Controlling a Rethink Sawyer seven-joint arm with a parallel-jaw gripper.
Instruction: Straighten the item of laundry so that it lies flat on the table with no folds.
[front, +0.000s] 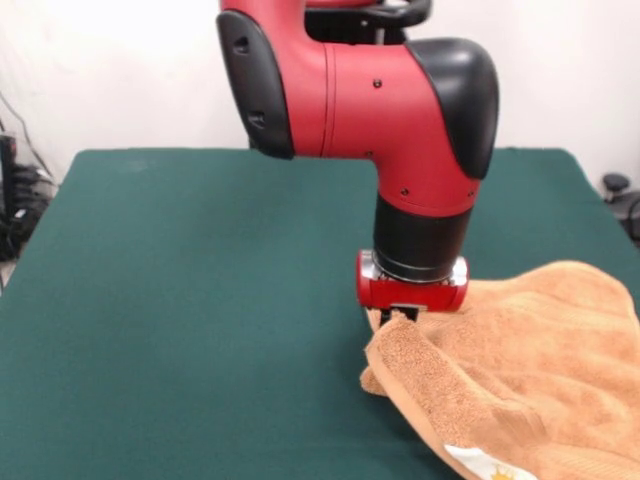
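The orange-tan terry towel (540, 370) lies rumpled on the right near part of the green table (200, 300), running off the right and bottom edges of the front view. A white care label (490, 465) shows at its near edge. My gripper (398, 318) comes down from the red and black arm (400, 100) onto the towel's left corner. It is shut on that corner, which stands lifted and folded over in a hump just below the red wrist.
The table's left and far parts are bare green cloth. Dark cables and equipment (15, 200) sit beyond the left edge. A small black object (615, 185) stands past the far right corner.
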